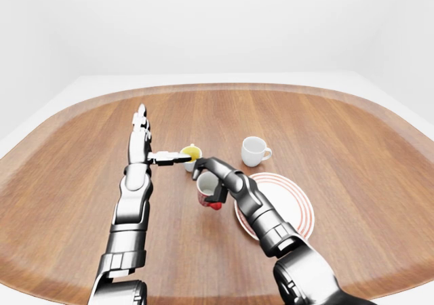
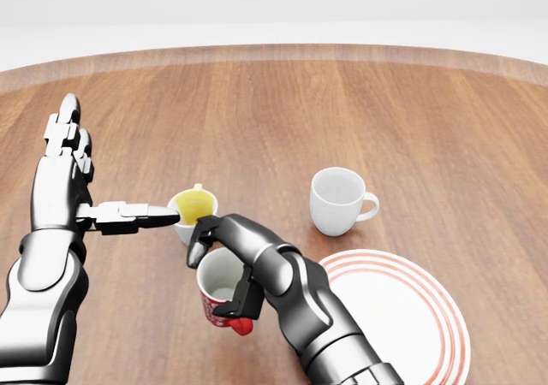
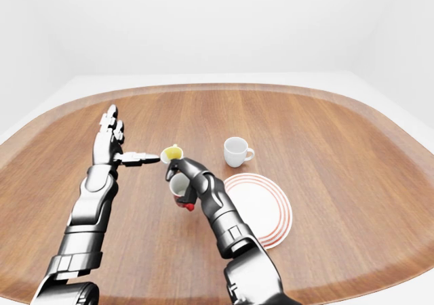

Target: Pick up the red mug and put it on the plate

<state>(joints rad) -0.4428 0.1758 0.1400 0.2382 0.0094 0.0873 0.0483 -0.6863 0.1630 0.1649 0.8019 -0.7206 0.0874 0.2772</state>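
The red mug (image 2: 221, 293) sits in the grip of the right hand (image 2: 244, 274), whose dark fingers wrap round its rim and side; whether it has cleared the wooden surface (image 2: 342, 111) I cannot tell. It is just left of the plate (image 2: 402, 316), a white one with red rings, in the head view. Above it stands a small yellow-lined cup (image 2: 195, 216), and a white mug (image 2: 338, 199) sits above the plate. The left hand (image 2: 73, 192) is spread flat and holds nothing, its thumb tip right at the yellow cup's rim. I'd judge the carry is in hand: next the mug should travel rightward over the plate and settle upright. No writing or brand shows anywhere.
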